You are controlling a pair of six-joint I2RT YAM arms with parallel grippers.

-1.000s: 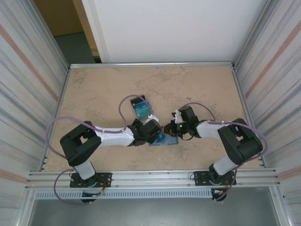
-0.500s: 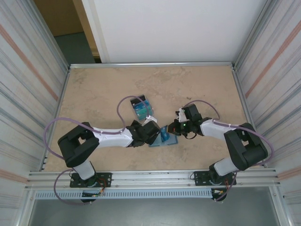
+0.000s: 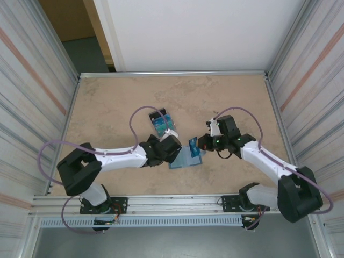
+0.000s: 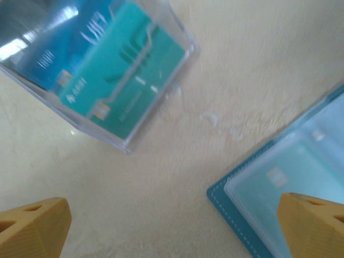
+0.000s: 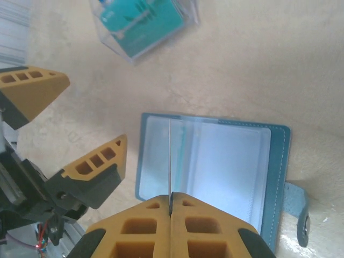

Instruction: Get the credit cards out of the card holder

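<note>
The card holder [image 5: 226,172] lies open on the table, teal-blue with a pale inside, its strap to the right. My right gripper [image 5: 170,198] is shut on a thin credit card [image 5: 170,156], seen edge-on above the holder's left page. From above, that blue card [image 3: 194,147] stands tilted over the card holder [image 3: 183,160], with the right gripper [image 3: 201,144] at its right edge. My left gripper [image 4: 173,207] hangs open over bare table beside the holder's corner [image 4: 269,188], nothing between its fingers [image 5: 97,164].
A clear plastic box [image 3: 162,124] with teal and blue cards [image 4: 113,70] inside sits just behind the left gripper [image 3: 172,145]. Metal rails edge the table [image 3: 107,102], with ribbed walls on both sides. Open tabletop lies at the back and far left.
The right gripper has drawn back to the right and up with the blue card, which now stands out of the holder. The left gripper has risen a little.
</note>
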